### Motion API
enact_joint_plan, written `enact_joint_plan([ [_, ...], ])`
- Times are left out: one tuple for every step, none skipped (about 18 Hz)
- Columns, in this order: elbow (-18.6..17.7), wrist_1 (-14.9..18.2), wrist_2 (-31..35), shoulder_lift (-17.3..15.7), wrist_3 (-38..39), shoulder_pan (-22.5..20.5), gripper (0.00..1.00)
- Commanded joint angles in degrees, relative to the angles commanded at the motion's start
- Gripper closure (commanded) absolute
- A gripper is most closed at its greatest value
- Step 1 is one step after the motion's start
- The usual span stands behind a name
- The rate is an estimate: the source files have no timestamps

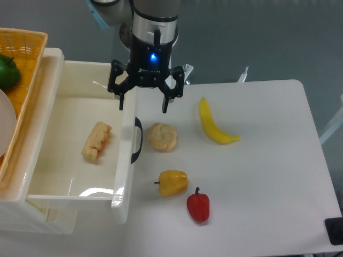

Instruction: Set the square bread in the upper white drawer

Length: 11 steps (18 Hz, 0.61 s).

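Observation:
The square bread (96,141), a tan elongated piece with a toasted orange-brown edge, lies on the floor of the upper white drawer (124,176), a little right of its middle. The drawer is pulled out, its black curved handle (138,140) facing the table. My gripper (143,104) hangs above the drawer's front wall, up and to the right of the bread. Its fingers are spread wide and hold nothing.
A round pale bun (163,136) lies just right of the handle. A banana (214,124), a yellow pepper (172,182) and a red pepper (198,206) lie on the white table. A woven yellow basket (24,59) with a green item (7,71) stands at the left.

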State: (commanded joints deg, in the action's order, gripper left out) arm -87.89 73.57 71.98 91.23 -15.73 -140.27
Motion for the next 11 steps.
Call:
enact_joint_plan([
  [0.0,0.0,0.2,0.0,-0.5,0.0,0.00],
  [-0.1,0.2,0.1,0.1,-2.7,-0.6,0.00],
  [-0.1,0.3,0.0,0.1,-3.5,-1.0,0.00],
  [-0.1,0.3,0.0,0.1,-3.6,-1.1,0.00],
  [-0.1,0.2,0.1,0.1,-3.6,-1.1,0.00],
  [-0.1,0.2,0.2,0.2,-3.7,-1.1,0.00],
  [-0.1,0.1,0.3,0.3,-3.7,-1.4,0.00],
  [-0.1,0.1,0.3,0.3,-3.7,-1.8,0.00],
  [-0.1,0.2,0.4,0.4,-3.7,-1.9,0.00],
  [-0.2,0.3,1.6,0.4,-3.7,-1.9,0.00],
  [-0.9,0.2,3.6,0.3,-3.5,-1.8,0.00],
])
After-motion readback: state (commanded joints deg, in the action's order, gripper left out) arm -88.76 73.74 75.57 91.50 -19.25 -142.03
